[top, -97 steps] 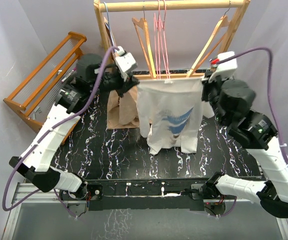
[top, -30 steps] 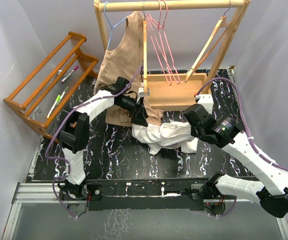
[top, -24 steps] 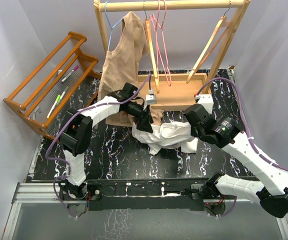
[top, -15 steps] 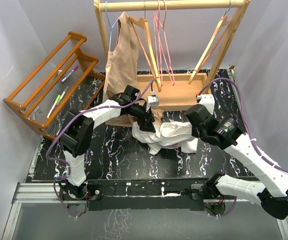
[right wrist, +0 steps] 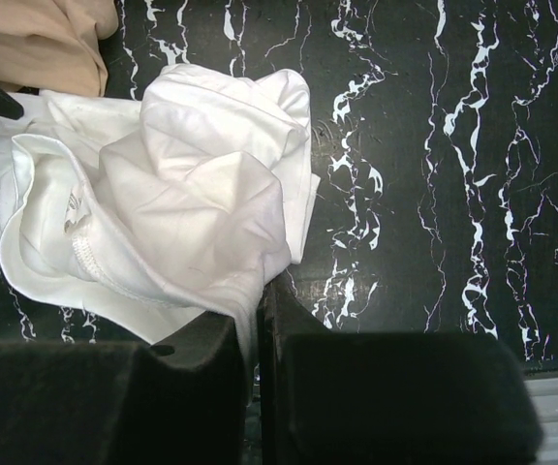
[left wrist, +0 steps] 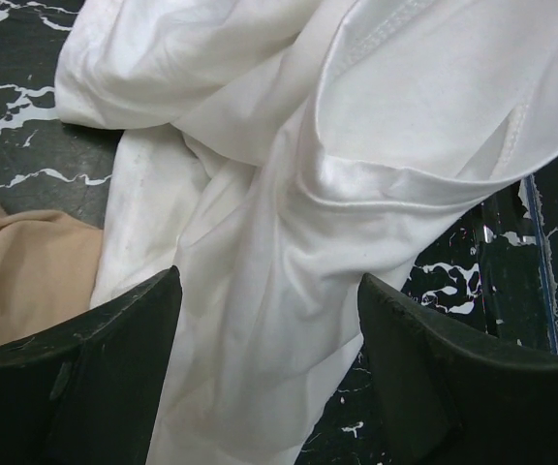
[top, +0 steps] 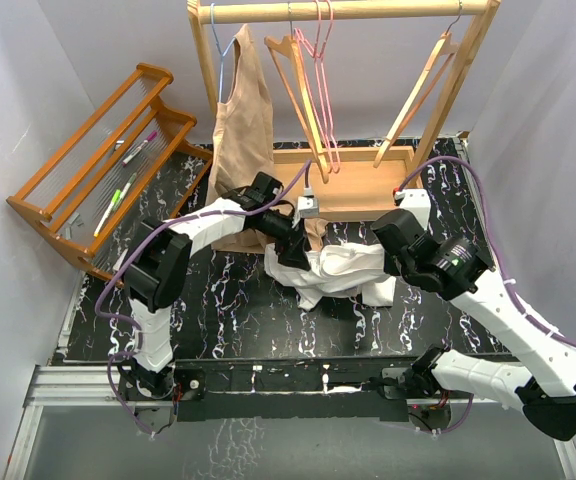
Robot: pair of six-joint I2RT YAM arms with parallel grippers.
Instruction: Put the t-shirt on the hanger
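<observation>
The white t-shirt point(top: 343, 268) lies crumpled on the black marbled table, below the clothes rail. My left gripper point(top: 293, 252) hangs over its left edge. In the left wrist view that gripper point(left wrist: 269, 281) is open, with folds of the t-shirt point(left wrist: 289, 194) lying between the fingers but not pinched. My right gripper point(top: 386, 243) sits at the cloth's right end. In the right wrist view it point(right wrist: 257, 300) is shut on a fold of the t-shirt point(right wrist: 182, 194). The pink hanger point(top: 320, 100) hangs empty from the rail. The blue print is hidden.
A beige garment point(top: 240, 130) hangs at the rail's left end, its hem touching the table beside the t-shirt point(left wrist: 17, 281). Light-wood hangers point(top: 298, 90) point(top: 418, 90) flank the pink one. The rail's wooden base point(top: 353, 180) lies behind the cloth. An orange slatted rack point(top: 98, 150) stands left.
The t-shirt, earlier held up spread between both grippers, now lies bunched on the table with the left gripper off it. The beige garment and hangers have swung; the left jaws have opened wide.
</observation>
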